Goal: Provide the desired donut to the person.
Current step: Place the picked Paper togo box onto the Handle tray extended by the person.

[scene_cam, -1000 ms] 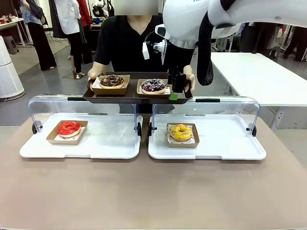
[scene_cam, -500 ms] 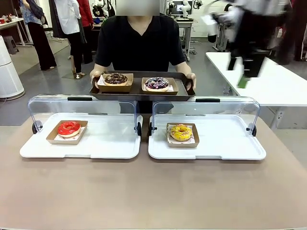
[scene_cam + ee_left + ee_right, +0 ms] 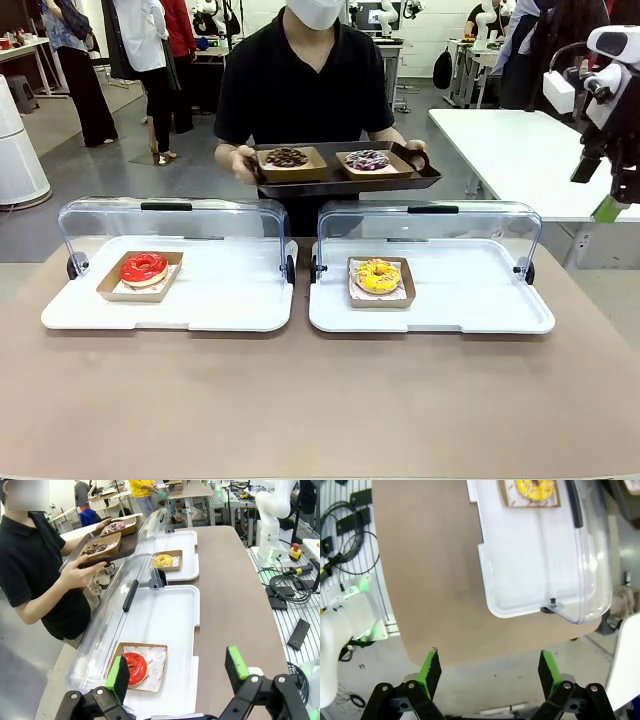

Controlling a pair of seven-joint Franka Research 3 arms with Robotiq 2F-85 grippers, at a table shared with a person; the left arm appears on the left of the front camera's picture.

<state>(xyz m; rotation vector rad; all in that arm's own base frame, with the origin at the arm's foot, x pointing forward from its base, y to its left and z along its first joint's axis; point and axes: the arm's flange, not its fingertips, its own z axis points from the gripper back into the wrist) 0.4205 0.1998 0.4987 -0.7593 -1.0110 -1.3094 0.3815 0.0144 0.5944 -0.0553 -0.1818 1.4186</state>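
Standing behind raised clear lids (image 3: 430, 228), holding a tray (image 3: 345, 181) of two donuts; both grippers (image 3: 177, 672) (image 3: 486, 666) gaping, grasping nothing.

Even, bright overhead illumination, indoor; shadows on the worktop (image 3: 320, 400) are soft and faint. The clear lids (image 3: 430, 225) carry pale reflections and slight glare along their curved upper edges. Front view sharp throughout, without motion blur. Both wrist views show wide-angle distortion: straight edges of the white tray (image 3: 520, 580) bow toward the frame borders, and the nearest green pads (image 3: 235, 662) appear slightly soft.
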